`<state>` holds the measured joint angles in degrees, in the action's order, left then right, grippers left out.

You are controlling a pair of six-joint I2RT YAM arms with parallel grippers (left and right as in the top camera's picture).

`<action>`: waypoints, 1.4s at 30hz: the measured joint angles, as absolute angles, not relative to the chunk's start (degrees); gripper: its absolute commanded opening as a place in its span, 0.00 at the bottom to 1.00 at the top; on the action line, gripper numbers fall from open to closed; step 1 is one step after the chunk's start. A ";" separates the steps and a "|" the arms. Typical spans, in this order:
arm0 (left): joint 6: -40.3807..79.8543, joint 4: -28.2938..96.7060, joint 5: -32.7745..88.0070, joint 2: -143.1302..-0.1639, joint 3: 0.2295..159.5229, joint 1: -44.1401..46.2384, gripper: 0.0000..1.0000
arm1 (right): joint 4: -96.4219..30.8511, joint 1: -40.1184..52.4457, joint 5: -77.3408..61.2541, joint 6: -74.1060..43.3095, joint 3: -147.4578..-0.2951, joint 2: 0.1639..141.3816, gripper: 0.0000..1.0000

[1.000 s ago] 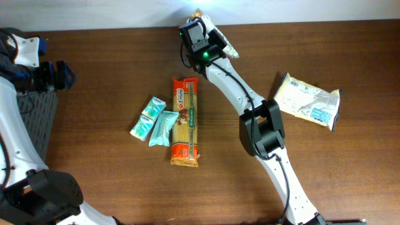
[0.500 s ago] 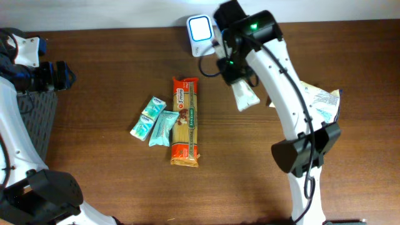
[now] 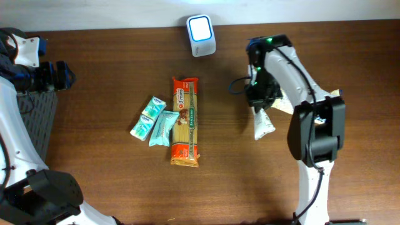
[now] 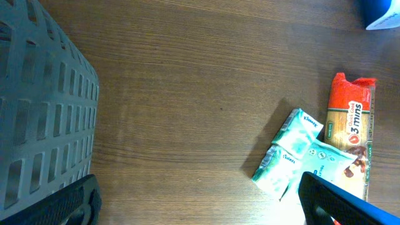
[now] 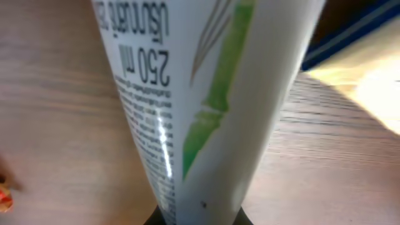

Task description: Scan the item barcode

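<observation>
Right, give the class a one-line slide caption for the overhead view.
Right gripper holds a white tube clear of the scanner; pasta packet and tissue packs lie at centre.

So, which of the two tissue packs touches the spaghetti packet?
The lower-right tissue pack; its edge meets the spaghetti packet. The upper-left tissue pack lies clear of it.

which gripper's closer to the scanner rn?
Right. The right gripper, shut on the tube, is below-right of the scanner overhead; the left gripper, open, is far left by the basket.
</observation>
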<state>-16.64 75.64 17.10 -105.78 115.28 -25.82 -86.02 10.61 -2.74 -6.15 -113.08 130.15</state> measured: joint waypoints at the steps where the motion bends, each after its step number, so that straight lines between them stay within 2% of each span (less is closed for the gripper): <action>1: -16.64 75.64 17.12 -105.78 115.28 -25.82 0.99 | -85.30 8.88 -2.72 -6.24 -113.01 130.15 0.04; 9: -16.64 75.61 17.10 -105.78 115.28 -25.82 0.99 | -80.58 1.72 -2.72 -6.04 -111.11 130.58 0.04; 11: -16.64 75.61 17.12 -105.78 115.28 -25.82 0.99 | -79.29 0.34 -2.74 -5.76 -109.38 130.58 0.29; 12: -16.64 75.64 17.10 -105.78 115.28 -25.82 0.99 | -78.72 -0.40 -2.74 -4.69 -108.75 130.58 0.36; 19: -16.64 75.66 17.10 -105.78 115.28 -25.82 0.99 | -82.59 -3.29 -2.59 -3.18 -110.52 130.74 0.57; 25: -16.64 75.66 17.10 -105.78 115.28 -25.82 0.99 | -93.27 -3.40 -7.90 -1.02 -134.43 131.37 0.58; 29: -16.64 75.64 17.10 -105.78 115.28 -25.82 0.99 | -92.40 2.37 -19.03 -0.82 -137.91 131.33 0.62; 32: -16.64 75.66 17.12 -105.78 115.28 -25.82 0.99 | -86.74 9.72 -24.75 -0.84 -132.25 131.17 0.65; 37: -16.64 75.64 17.10 -105.78 115.28 -25.82 0.99 | -71.09 19.90 -32.80 -2.76 -111.81 131.50 0.65; 41: -16.64 75.61 17.12 -105.78 115.28 -25.82 0.99 | -56.23 23.51 -36.40 -7.73 -101.69 131.55 0.63; 42: -16.64 75.64 17.10 -105.78 115.28 -25.82 0.99 | -53.60 24.14 -36.56 -9.17 -100.09 131.55 0.60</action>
<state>-16.64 75.64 17.10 -105.78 115.28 -25.82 -53.60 24.14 -36.56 -9.17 -100.09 131.55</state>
